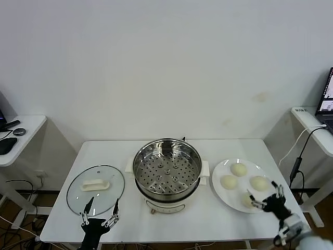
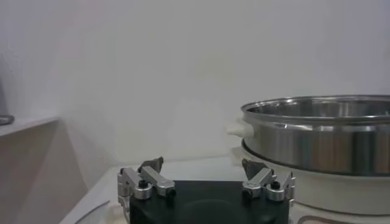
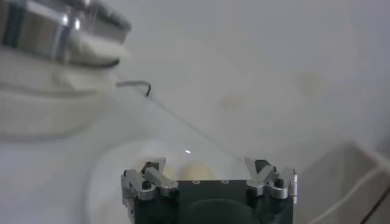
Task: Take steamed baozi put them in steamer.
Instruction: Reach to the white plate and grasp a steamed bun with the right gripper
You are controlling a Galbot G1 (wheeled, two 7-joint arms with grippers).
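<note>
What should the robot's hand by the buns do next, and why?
Probably bring the right gripper down to a baozi, turning it to point down, and then close on it. All four buns sit on the white plate, the steamer holds none, and this gripper is open but still well above the buns. The left gripper waits open by the glass lid.
</note>
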